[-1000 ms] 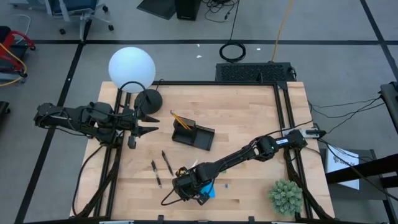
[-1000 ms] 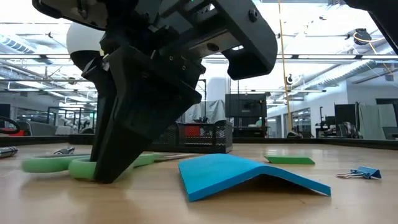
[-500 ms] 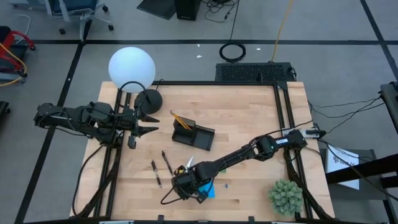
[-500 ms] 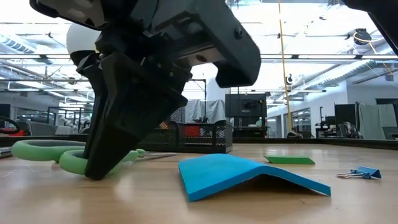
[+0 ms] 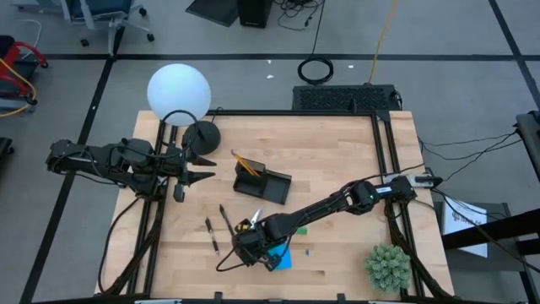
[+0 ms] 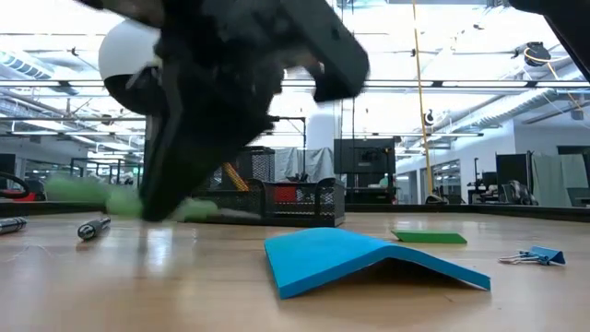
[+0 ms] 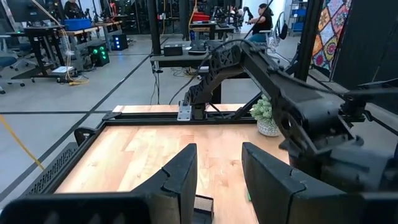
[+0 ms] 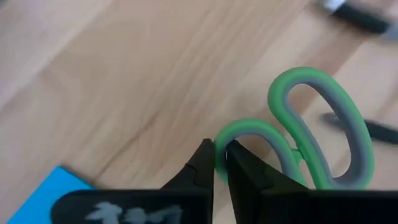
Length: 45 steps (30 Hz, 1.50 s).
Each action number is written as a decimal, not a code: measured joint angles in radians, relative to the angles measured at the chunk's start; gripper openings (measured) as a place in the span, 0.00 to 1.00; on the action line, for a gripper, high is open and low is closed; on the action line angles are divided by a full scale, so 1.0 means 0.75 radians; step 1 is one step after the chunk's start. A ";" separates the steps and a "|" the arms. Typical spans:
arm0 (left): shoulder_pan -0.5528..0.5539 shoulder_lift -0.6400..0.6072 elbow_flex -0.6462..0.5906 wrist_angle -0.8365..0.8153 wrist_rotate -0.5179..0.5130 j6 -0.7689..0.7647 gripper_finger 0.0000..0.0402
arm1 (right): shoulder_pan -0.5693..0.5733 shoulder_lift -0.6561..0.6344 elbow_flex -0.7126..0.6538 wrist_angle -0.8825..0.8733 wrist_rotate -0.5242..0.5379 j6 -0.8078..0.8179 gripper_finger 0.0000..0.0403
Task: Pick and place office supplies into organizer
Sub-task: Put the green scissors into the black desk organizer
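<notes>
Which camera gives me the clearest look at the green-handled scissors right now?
The right wrist view: the green-handled scissors fill the frame, with the right gripper shut on one handle loop. The low view shows them only as a green smear lifted off the wooden table. The high view shows just the blades. The left wrist view doesn't show them.

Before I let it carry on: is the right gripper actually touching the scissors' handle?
Touching. In the right wrist view the right gripper has its fingers shut on the green handle loop of the scissors, no gap showing.
</notes>
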 joint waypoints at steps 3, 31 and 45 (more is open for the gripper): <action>0.000 0.000 0.000 0.001 -0.001 0.001 0.32 | -0.002 -0.036 0.000 -0.029 0.059 0.001 0.03; 0.000 -0.144 -0.001 -0.085 0.001 -0.006 0.32 | -0.059 -0.185 0.001 0.270 0.159 0.163 0.03; 0.000 -0.212 -0.001 -0.150 0.001 -0.007 0.32 | -0.086 -0.300 0.002 0.569 0.153 0.218 0.02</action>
